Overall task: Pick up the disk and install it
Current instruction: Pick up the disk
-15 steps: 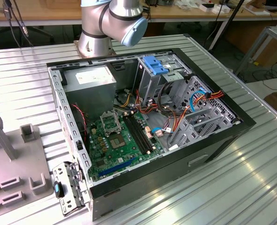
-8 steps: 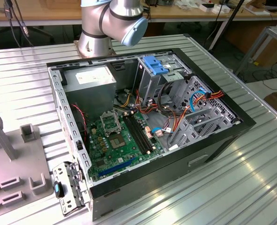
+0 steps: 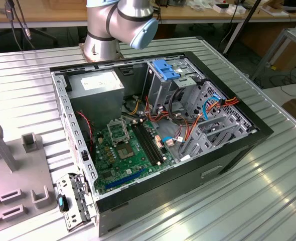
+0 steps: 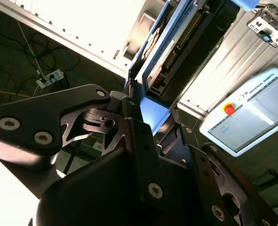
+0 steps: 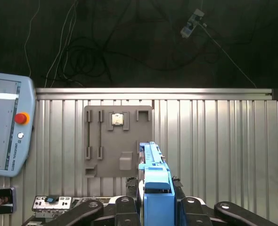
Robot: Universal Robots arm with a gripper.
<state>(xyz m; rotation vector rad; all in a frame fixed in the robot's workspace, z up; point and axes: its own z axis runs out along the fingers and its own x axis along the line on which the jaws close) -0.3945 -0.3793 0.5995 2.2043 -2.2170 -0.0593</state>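
Black two-finger gripper (image 5: 154,188) grasps the flat grey-metal disk (image 5: 150,155) with bright blue plastic side rails, edge-on, over the ribbed metal table (image 5: 214,141) near a grey fixture plate (image 5: 132,134).

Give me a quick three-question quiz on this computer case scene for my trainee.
1. True or false: the gripper is shut on the disk.
2. The disk's side rails are: A red, B blue, C green.
3. In the exterior view, on which side of the computer case does the grey fixture tray lie?
Key: 1 true; 2 B; 3 the exterior view's left.
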